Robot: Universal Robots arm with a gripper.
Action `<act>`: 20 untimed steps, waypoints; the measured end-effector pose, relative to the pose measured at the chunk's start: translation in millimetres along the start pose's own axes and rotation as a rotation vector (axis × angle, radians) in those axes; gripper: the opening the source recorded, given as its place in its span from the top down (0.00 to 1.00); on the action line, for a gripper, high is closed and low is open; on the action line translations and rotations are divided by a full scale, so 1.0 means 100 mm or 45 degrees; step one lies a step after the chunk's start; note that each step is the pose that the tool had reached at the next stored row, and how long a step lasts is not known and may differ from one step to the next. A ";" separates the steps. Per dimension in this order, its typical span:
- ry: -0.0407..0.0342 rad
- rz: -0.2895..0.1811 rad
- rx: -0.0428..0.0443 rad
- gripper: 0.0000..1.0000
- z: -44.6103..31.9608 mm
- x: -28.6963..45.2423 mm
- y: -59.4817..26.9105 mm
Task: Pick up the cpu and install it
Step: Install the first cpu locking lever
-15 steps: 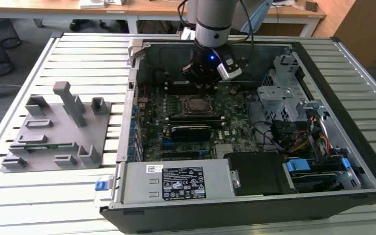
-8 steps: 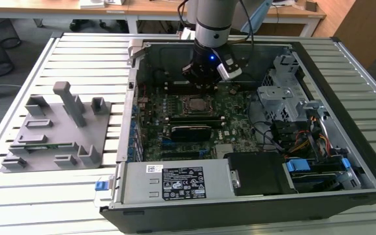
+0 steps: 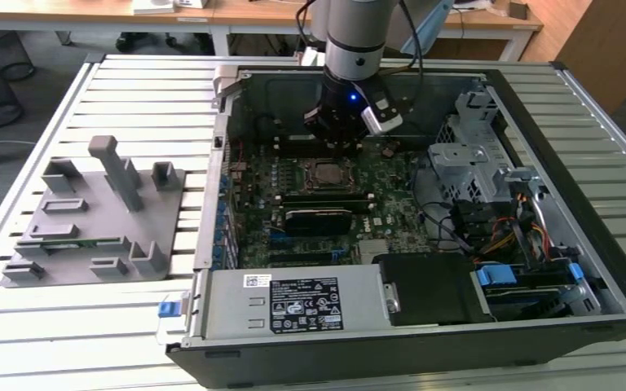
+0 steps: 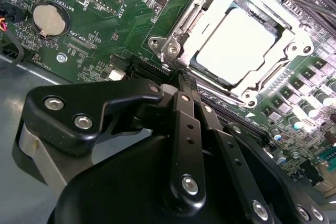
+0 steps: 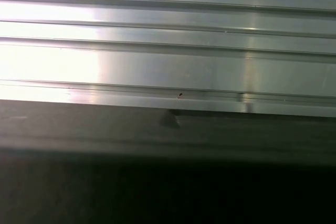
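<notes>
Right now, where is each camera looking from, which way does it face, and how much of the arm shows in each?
Exterior view: off the arm, high, looking down on the open computer case and grey fixture tray; the arm and gripper show over the motherboard.
Second wrist view: on the arm, looking past the gripper at the cpu seated in its socket.
First wrist view: on the arm, facing ribbed metal slats; no part of the arm in it.
Shared: exterior and second wrist views both show the cpu and gripper.
</notes>
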State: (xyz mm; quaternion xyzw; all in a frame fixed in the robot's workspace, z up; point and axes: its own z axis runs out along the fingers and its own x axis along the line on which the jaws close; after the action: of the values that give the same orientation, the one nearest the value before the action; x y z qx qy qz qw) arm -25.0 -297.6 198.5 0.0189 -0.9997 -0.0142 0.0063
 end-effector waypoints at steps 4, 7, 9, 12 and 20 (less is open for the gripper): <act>-0.0003 0.000 0.000 0.89 -0.002 -0.001 -0.001; -0.0005 0.000 -0.001 0.89 -0.006 -0.001 0.000; -0.0001 0.000 0.000 0.89 -0.009 -0.001 -0.001; -0.0001 0.000 0.000 0.89 -0.014 -0.001 -0.001; -0.0001 0.000 0.000 0.89 -0.016 -0.001 -0.013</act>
State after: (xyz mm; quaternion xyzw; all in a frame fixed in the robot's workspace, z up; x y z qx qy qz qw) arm -24.8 -299.0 200.0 0.0189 -0.9997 -0.0143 0.0063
